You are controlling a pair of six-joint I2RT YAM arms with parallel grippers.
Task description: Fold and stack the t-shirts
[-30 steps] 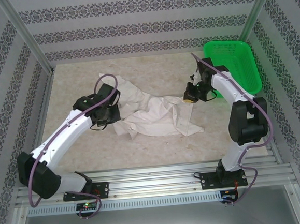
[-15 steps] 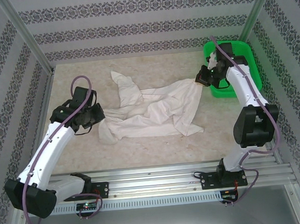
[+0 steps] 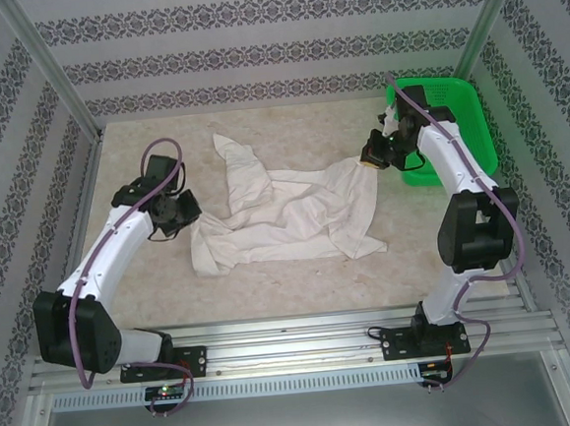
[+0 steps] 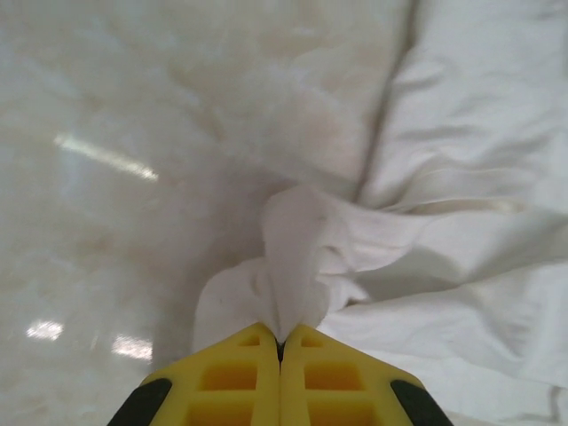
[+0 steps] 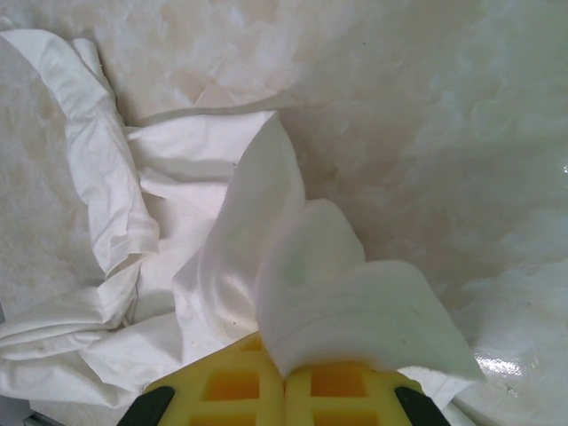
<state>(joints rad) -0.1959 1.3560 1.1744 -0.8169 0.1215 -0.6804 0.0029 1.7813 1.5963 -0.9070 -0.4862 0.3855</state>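
Note:
One white t-shirt lies crumpled and partly stretched across the middle of the marble-look table. My left gripper is shut on a pinch of the shirt's left edge, and in the left wrist view the cloth rises in a peak out of the closed yellow fingers of that gripper. My right gripper is shut on the shirt's right edge beside the basket. A thick fold of the shirt stands up from that gripper in the right wrist view. No printed figures are visible.
A green plastic mesh basket sits at the table's back right corner, just behind the right arm. Patterned walls and metal posts enclose the table on three sides. Bare tabletop lies in front of the shirt and along the back.
Over the last second the two grippers pulled apart and drew the bunched shirt out wide. Since half a second ago the right gripper came back left a little, and the cloth slackened.

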